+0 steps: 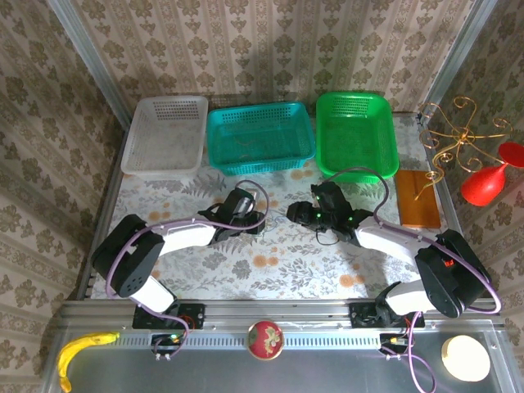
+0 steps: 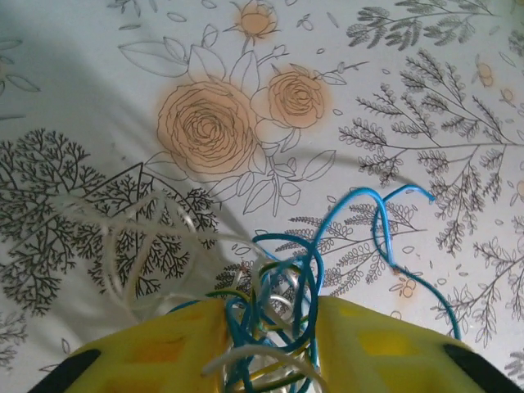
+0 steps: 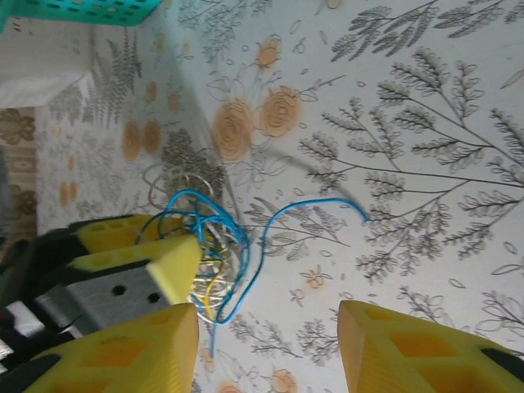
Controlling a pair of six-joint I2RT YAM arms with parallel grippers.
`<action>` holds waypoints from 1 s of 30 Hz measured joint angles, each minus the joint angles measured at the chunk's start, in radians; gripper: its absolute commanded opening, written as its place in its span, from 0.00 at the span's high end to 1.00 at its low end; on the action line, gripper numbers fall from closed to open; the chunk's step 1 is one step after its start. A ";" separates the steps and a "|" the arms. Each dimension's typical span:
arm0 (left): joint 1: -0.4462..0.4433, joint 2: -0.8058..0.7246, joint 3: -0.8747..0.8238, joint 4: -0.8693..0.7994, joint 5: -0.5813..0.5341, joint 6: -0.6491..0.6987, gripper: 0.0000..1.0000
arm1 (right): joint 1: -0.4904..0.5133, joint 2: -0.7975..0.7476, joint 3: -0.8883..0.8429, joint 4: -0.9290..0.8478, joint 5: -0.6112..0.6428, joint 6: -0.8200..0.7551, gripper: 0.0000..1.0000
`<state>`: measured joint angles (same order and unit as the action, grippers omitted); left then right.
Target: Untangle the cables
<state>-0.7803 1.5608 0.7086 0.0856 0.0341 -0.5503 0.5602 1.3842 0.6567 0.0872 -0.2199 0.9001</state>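
Note:
The cables [image 2: 274,315] form a knotted clump of greenish-blue, yellow and whitish cords, pinched between the yellow fingers [image 2: 155,352] of my left gripper [image 2: 270,327]. One blue strand [image 2: 385,217] arcs out to the right over the floral tablecloth, and whitish loops [image 2: 135,237] spread to the left. In the right wrist view the clump [image 3: 209,246] hangs at the left gripper's fingers [image 3: 164,262], with a loose blue end [image 3: 360,214] trailing right. My right gripper [image 3: 266,327] stands half open just short of the clump, nothing between its fingers. From above, the left gripper [image 1: 252,219] and right gripper [image 1: 293,214] face each other mid-table.
Three baskets line the back edge: white [image 1: 164,135], teal [image 1: 260,137], green [image 1: 356,135]. A wooden board [image 1: 417,198], a gold wire stand [image 1: 458,135] and a red goblet [image 1: 485,184] sit at the right. A banana [image 1: 82,348] and a red ball [image 1: 265,338] lie on the near ledge.

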 measured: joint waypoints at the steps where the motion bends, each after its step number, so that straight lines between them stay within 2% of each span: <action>1: 0.000 0.000 -0.005 0.009 0.001 0.002 0.87 | 0.000 0.008 0.000 0.019 -0.007 0.011 0.50; 4: 0.000 -0.005 -0.019 0.043 0.008 0.003 0.95 | 0.000 0.031 -0.007 0.058 -0.028 0.041 0.49; 10: 0.000 -0.108 -0.084 0.092 0.007 0.004 0.98 | 0.000 0.062 -0.020 0.104 -0.052 0.085 0.48; 13: 0.000 -0.171 -0.114 0.121 0.007 0.004 1.00 | 0.000 0.084 -0.020 0.138 -0.062 0.107 0.45; 20: 0.000 -0.250 -0.158 0.169 0.002 0.000 1.00 | 0.000 0.140 -0.023 0.224 -0.097 0.169 0.39; 30: 0.000 -0.274 -0.187 0.216 -0.012 -0.010 1.00 | 0.000 0.150 -0.063 0.333 -0.123 0.258 0.32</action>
<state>-0.7803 1.2869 0.5217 0.3016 0.0219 -0.5606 0.5602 1.5345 0.5938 0.4206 -0.3431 1.1580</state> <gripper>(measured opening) 0.077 0.666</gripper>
